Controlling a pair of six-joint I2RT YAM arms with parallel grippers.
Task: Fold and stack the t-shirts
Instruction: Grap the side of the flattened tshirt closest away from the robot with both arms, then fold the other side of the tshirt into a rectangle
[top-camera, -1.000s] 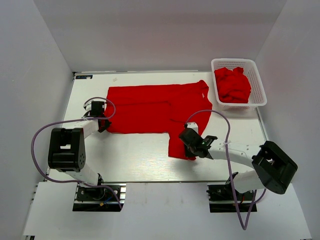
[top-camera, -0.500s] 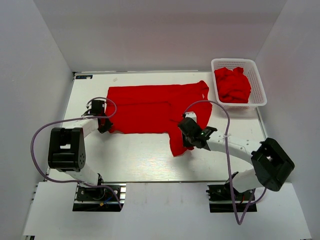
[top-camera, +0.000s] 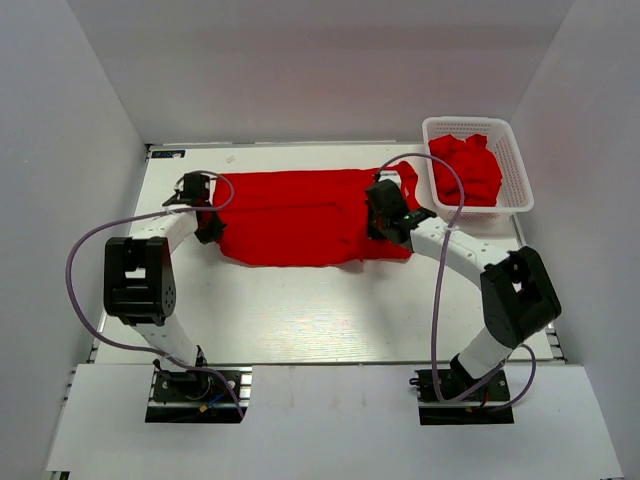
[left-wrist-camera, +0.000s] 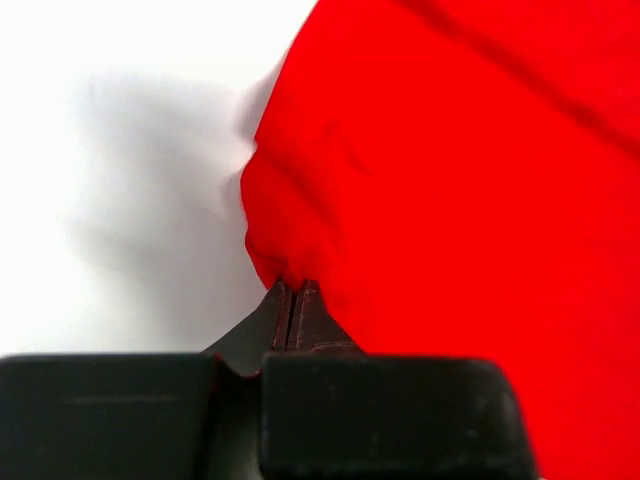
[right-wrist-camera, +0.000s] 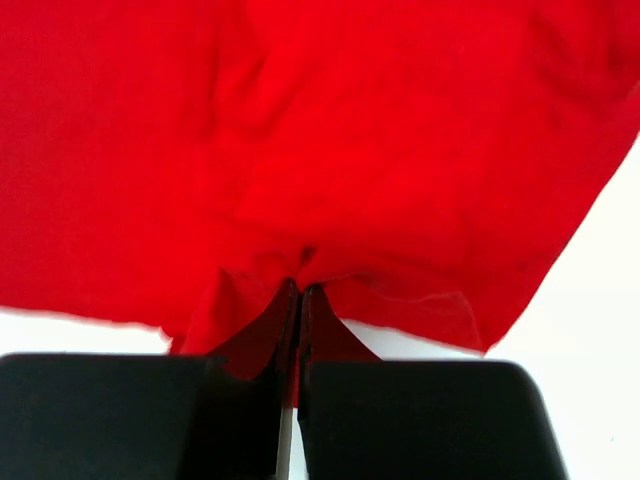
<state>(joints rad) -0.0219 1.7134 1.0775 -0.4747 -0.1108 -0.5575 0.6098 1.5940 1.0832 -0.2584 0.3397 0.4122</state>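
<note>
A bright red t-shirt (top-camera: 300, 215) lies across the far half of the table as a wide folded band. My left gripper (top-camera: 207, 213) is at its left edge, shut on a pinch of the fabric (left-wrist-camera: 290, 262). My right gripper (top-camera: 383, 213) is over the shirt's right part, shut on a fold of the same t-shirt (right-wrist-camera: 300, 262) carried up from the near side. More red t-shirts (top-camera: 465, 168) lie crumpled in the basket.
A white lattice basket (top-camera: 518, 170) stands at the far right corner of the white table (top-camera: 300, 310). Purple cables loop from both arms. Grey walls enclose the table on three sides.
My right gripper has swung away from me, carrying the shirt's hanging near part up onto the rest. The left gripper has moved a little farther back with its edge.
</note>
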